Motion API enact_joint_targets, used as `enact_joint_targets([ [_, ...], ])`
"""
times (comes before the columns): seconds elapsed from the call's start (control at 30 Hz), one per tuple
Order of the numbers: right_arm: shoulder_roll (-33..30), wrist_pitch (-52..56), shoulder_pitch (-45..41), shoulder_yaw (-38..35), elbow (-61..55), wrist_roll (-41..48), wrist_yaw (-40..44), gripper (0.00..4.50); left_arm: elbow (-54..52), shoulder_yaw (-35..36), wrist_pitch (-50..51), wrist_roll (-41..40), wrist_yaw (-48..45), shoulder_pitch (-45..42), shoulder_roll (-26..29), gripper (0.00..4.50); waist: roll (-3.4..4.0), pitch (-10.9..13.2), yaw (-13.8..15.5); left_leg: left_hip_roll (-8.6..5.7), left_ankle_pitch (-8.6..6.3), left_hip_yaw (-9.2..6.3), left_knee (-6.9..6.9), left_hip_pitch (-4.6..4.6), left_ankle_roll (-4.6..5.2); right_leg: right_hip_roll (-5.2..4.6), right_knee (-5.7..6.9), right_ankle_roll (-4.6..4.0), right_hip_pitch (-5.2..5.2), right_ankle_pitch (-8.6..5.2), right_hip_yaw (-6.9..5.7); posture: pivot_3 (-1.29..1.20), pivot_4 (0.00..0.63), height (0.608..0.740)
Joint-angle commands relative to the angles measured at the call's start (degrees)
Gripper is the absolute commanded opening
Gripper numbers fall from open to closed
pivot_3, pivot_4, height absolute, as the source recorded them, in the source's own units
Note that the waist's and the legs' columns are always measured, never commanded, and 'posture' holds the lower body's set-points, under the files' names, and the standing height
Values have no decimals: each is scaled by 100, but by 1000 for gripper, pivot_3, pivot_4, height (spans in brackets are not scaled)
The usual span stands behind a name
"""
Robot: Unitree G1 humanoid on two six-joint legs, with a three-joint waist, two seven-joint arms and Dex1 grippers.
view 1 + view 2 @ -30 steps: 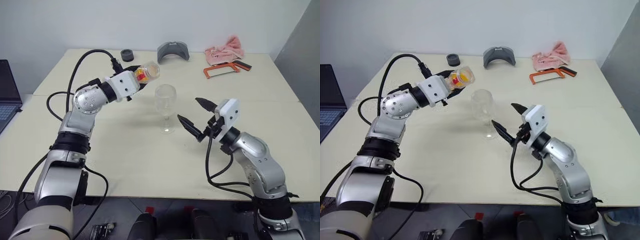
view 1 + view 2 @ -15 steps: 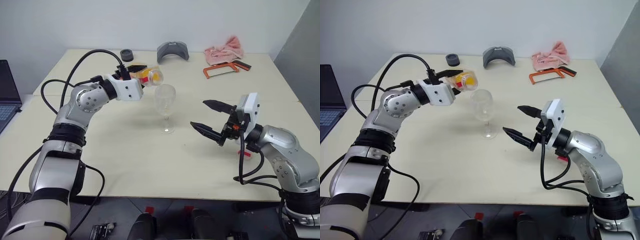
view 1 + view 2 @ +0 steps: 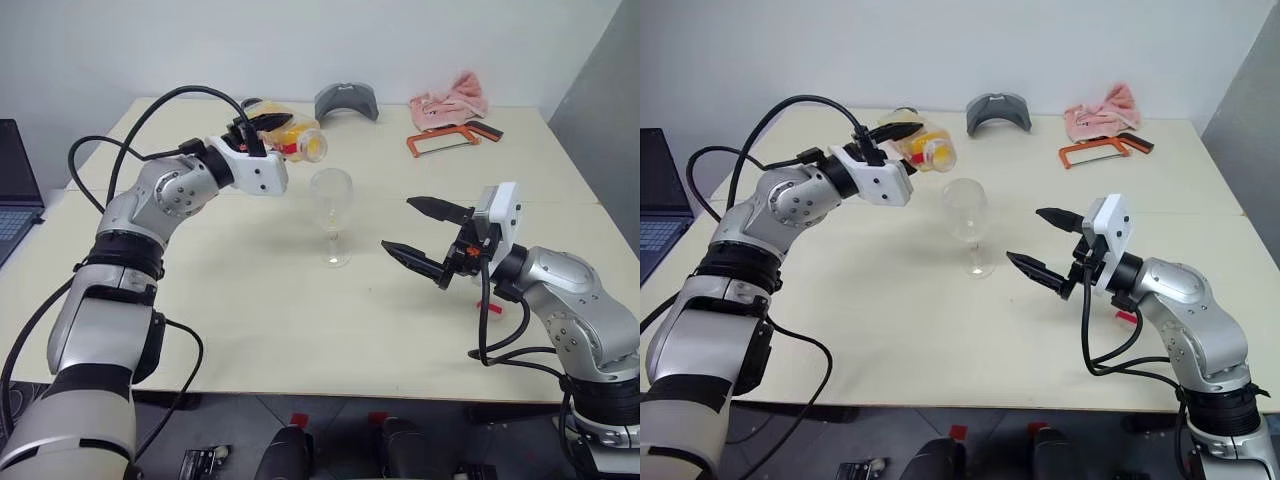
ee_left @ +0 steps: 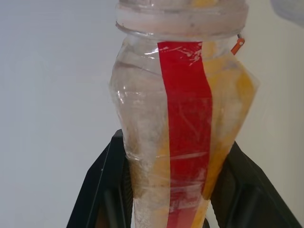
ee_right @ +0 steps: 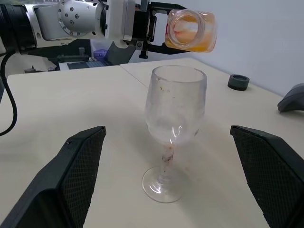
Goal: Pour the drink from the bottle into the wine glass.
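Behind the cream table (image 3: 250, 330) stands a plain white wall, and at the far edge of the table lie a small black ring (image 5: 238, 81), a grey curved piece (image 3: 345, 101), a pink cloth (image 3: 450, 98) and an orange-framed hand saw (image 3: 445, 141). At the robot's left side, the corner of a laptop (image 3: 15, 190) is visible.

Near the middle of the table the wine glass (image 3: 331, 215) stands upright on its foot. Its bowl looks empty, with only some cloudy marks on the inside.

The left gripper (image 3: 262, 128) is raised above the table, behind and to the left of the glass. Its two black fingers (image 4: 102, 190) are clamped on the lower body of the bottle (image 3: 290, 141). The bottle lies almost level, with its open mouth turned toward the glass and a little higher than the rim. The mouth is near the rim but does not touch it. The drink (image 5: 195, 46) rests along the lower side of the tilted bottle, and a red label strip (image 4: 186, 128) runs down the side.

The right gripper (image 3: 420, 232) hovers to the right of the glass, well apart from it. Its fingers are spread wide and point toward the glass, with nothing between them.
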Motion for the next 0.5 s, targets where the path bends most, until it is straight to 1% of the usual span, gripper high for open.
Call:
enact_joint_targets([
  [0.03,-12,-84,-46,-49,-111,-7,0,4500,-6,-46,-114,128,337,-321,66,1690,-1,0,0,0,0,1,0,0,0,0,1,0,0,0,1,0,150,740],
  [0.5,57,-217,133,-78,-159,-175,-89,4500,338,-457,-233,658,994,-686,130,1690,-5,3,1,-1,1,5,2,-2,-1,-1,10,0,-8,0,4,0,150,740],
])
